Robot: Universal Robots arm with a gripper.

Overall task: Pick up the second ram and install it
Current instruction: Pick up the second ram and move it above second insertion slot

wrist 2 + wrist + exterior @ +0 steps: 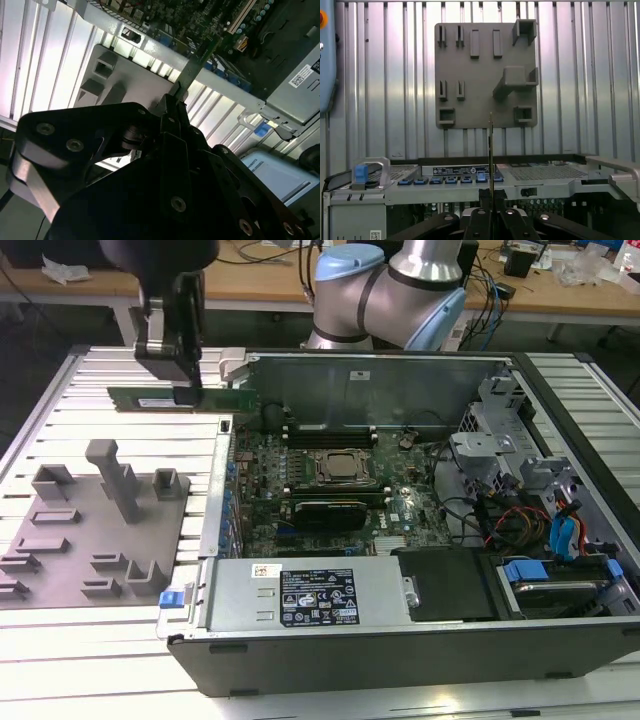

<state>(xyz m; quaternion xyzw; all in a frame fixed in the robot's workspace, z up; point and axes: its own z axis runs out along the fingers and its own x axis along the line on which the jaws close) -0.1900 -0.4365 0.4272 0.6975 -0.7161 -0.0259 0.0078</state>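
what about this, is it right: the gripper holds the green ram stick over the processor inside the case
No. The gripper holds the green ram stick outside the case, over the slatted table beside it; the exterior view shows this.

The work surface is a ribbed aluminium table [60, 670], its long parallel slats running across the exterior view; toward that view's lower edge the metal catches strong light and washes out almost to white; farther back it reads as a duller grey with dark grooves between the ribs. In the second wrist view the table slats [30, 60] glow brightly; in the first wrist view the slats [385, 100] look evenly grey. Behind the table stands a wooden workbench [260, 280] with a pale rail beneath its top; loose cables [490, 285] and crumpled white wrapping [65, 270] lie on it; the space beneath it, at the exterior view's left, is deep shadow [30, 335].
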